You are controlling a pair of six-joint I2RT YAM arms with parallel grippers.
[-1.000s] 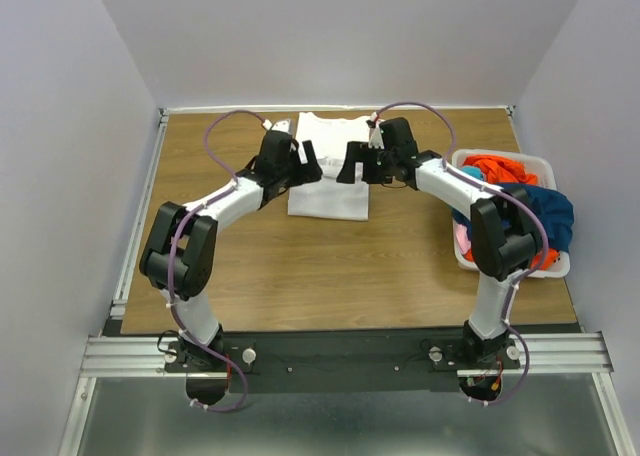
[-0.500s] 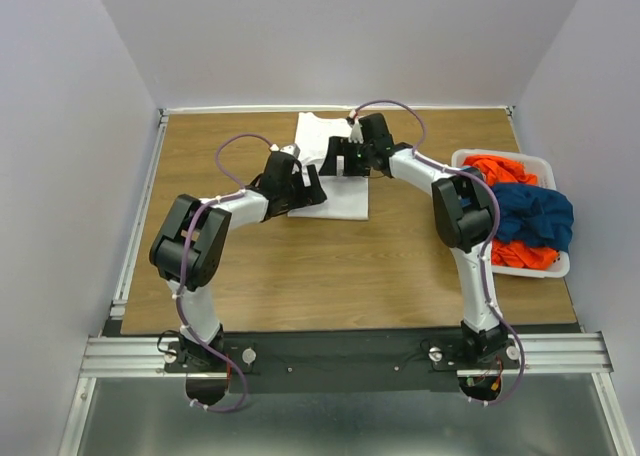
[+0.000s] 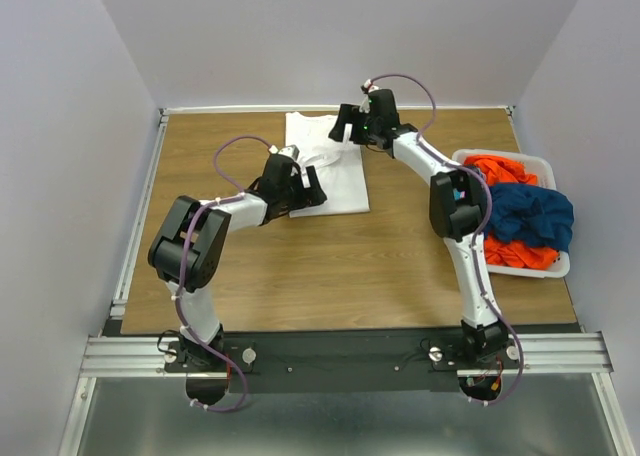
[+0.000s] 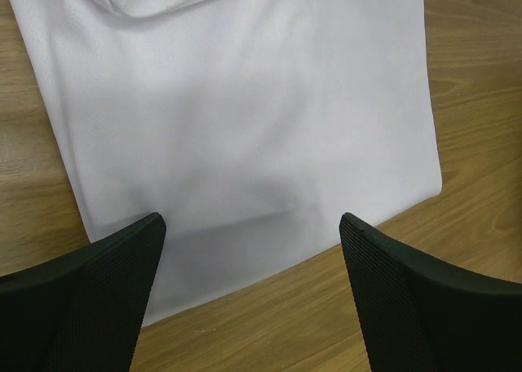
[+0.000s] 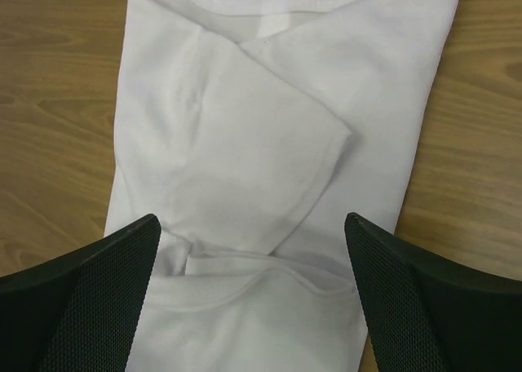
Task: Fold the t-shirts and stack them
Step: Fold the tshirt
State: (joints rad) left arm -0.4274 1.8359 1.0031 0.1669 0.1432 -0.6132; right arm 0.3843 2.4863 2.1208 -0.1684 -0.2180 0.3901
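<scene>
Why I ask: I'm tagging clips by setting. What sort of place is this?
Probably a robotics lab cell, not a home: left arm and right arm bolted to a metal rail at a wooden table, with plain pale walls boxing it in.

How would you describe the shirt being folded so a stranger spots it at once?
Find the wooden table, then its far middle, left of the white bin. The white t-shirt lies there, a sleeve folded in. Unlike the orange shirt and dark blue shirt heaped in the bin, it lies flat on bare wood.
</scene>
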